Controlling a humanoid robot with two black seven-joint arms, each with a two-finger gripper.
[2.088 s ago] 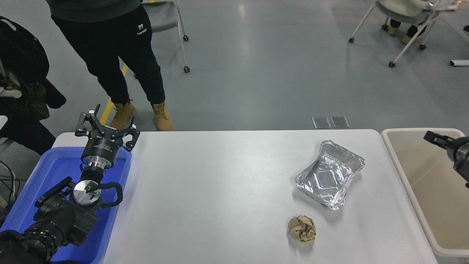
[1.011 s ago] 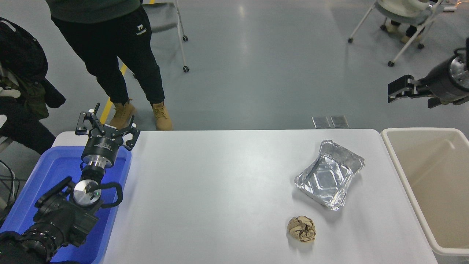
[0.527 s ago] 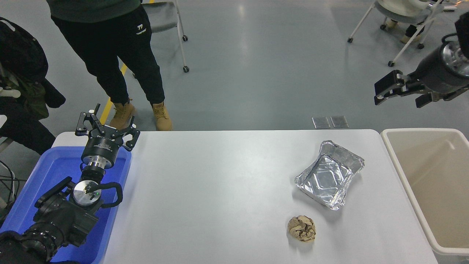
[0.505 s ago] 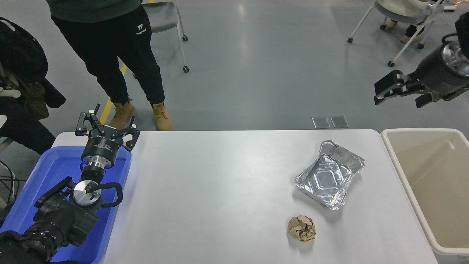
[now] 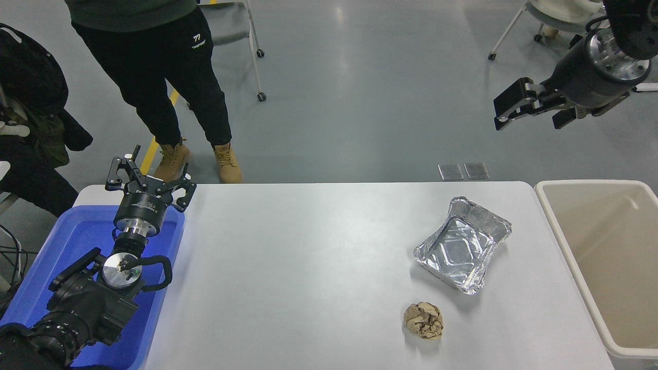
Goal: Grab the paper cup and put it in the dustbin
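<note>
The right hand [image 5: 524, 109] hangs high at the far right, above the floor beyond the table [image 5: 308, 267], fingers spread and holding nothing. The dustbin [image 5: 558, 226] stands against the table's right end; the paper cup cannot be seen. The left hand [image 5: 149, 180], fingers spread, is parked over the blue tub [image 5: 77, 241] at the left

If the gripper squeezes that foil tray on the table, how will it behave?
The foil tray looks thin with crinkled walls, so it would probably dent or buckle. Sitting empty, it is likely light and may slide on the smooth white table when nudged.
</note>
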